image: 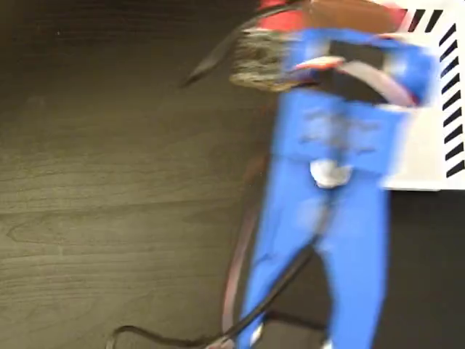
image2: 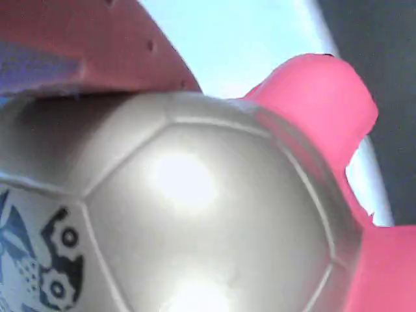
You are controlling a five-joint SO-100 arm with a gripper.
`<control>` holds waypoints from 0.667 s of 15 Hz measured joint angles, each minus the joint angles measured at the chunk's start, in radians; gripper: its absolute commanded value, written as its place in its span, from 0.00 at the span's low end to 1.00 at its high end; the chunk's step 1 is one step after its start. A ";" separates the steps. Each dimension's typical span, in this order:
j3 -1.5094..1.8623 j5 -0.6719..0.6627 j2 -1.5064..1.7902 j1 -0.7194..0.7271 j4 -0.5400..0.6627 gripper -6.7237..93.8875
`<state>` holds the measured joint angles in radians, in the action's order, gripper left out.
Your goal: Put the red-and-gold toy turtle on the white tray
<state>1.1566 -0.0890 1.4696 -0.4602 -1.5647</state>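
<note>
the red-and-gold toy turtle (image2: 195,227) fills the wrist view, its shiny domed shell pressed close under the camera, a black printed mark low on the left, coral-red limbs sticking out right. a red finger (image2: 84,45) lies touching the shell's upper left. judgement: the gripper (image: 272,54) is closed around the turtle and carrying it (only one finger shows clearly, so the grip on the far side is inferred, not seen).

fixed view: the blue arm (image: 327,218) is motion-blurred, reaching up toward the top of the picture. the gripper end sits at the top, over the left part of the white tray (image: 421,156). the turtle itself cannot be picked out there through the blur. in the wrist view a pale surface with a curved edge lies behind the turtle, probably the tray, with dark table beyond it.

handling, as judgement: likely light, hollow, stiff plastic. the shell is glossy and rounded, so slippery; fingers could slide off the dome. best hold is across the shell's sides, low near the legs, not on the crown. probably not fragile.

room: the dark wooden table (image: 109,182) is bare on the left. cables (image: 254,313) trail near the arm's base. the tray is cut by the right frame edge, stripes along that side; its lower edge is visible.
</note>
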 measured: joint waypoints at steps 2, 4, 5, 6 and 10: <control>-0.094 -0.009 -0.101 -0.055 -0.029 0.07; -0.161 -0.002 -0.212 -0.092 -0.038 0.07; -0.195 0.000 -0.247 -0.103 -0.038 0.07; -0.221 0.000 -0.293 -0.109 -0.038 0.07; -0.285 0.000 -0.391 -0.112 -0.038 0.07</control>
<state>0.8713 -0.0890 1.0784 -0.5722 -1.6030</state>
